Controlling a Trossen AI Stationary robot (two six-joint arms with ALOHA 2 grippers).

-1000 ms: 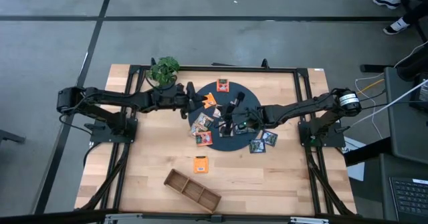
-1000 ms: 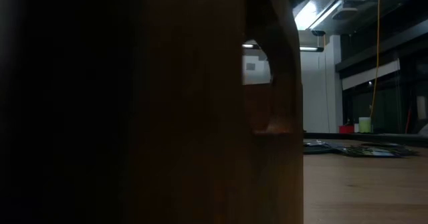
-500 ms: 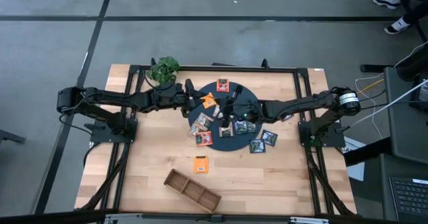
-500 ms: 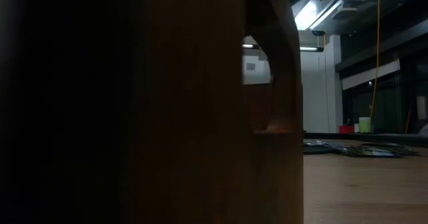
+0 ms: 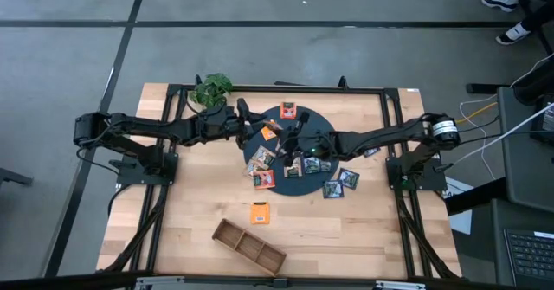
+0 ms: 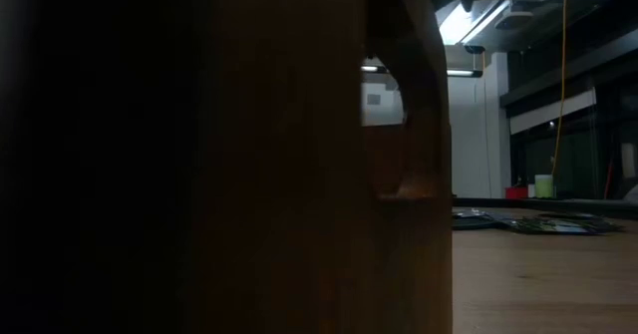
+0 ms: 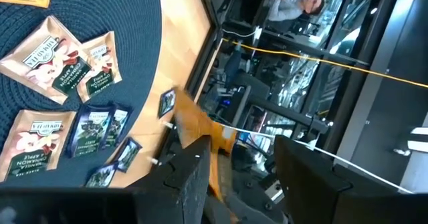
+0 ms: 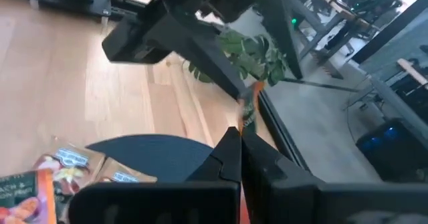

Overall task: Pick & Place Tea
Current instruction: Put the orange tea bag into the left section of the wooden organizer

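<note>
Two grippers meet above the round dark mat in the middle of the table. The left gripper hangs over the mat's left edge with its fingers partly open, and between them shows an orange sachet, tilted; from the wrist view I cannot tell whether the fingers touch it. In the overhead view an orange sachet sits just off the left fingertips, toward the mat's centre. The right gripper is over the mat's middle, its fingers pressed together, with a thin orange and green strip sticking out just past their tips.

Around both grippers lie the other sachets: an orange one near the mat's far edge, pale ones at its left rim, dark blue-green ones under the right arm, and two more dark ones off the mat on the wood to its right. One orange sachet lies alone, well apart on the near side, close to the long wooden tray. A leafy plant stands at the table's far left.
</note>
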